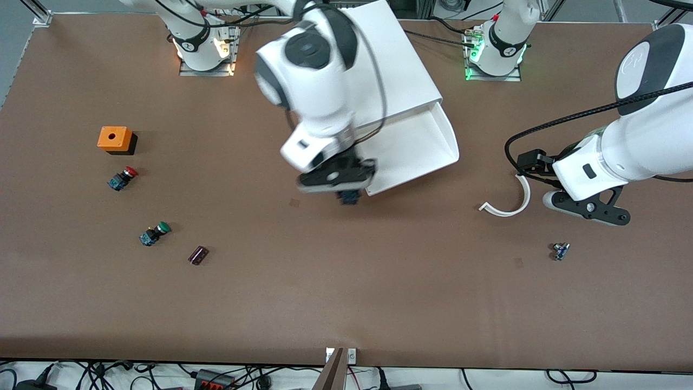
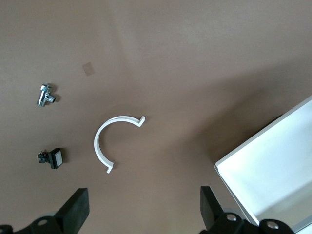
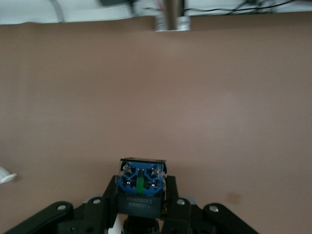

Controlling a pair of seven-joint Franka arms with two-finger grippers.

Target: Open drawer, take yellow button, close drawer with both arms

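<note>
The drawer (image 1: 427, 142) stands pulled out of the top of the white cabinet (image 1: 395, 70), and its tray (image 2: 273, 170) looks bare. My right gripper (image 1: 346, 189) hangs over the table just off the drawer's front corner. It is shut on the button (image 3: 141, 187), whose black-and-blue body (image 1: 348, 197) shows between the fingers (image 3: 168, 195); the cap is hidden. My left gripper (image 1: 593, 208) hovers open over the table toward the left arm's end, with nothing between its fingers (image 2: 73, 214).
A white curved strip (image 1: 509, 205) (image 2: 109, 141) lies by the left gripper, with a small metal fitting (image 1: 560, 251) (image 2: 46, 95) nearer the camera. Toward the right arm's end lie an orange box (image 1: 115, 139), a red-capped button (image 1: 123, 177), a green-capped button (image 1: 154, 233) and a dark block (image 1: 198, 255).
</note>
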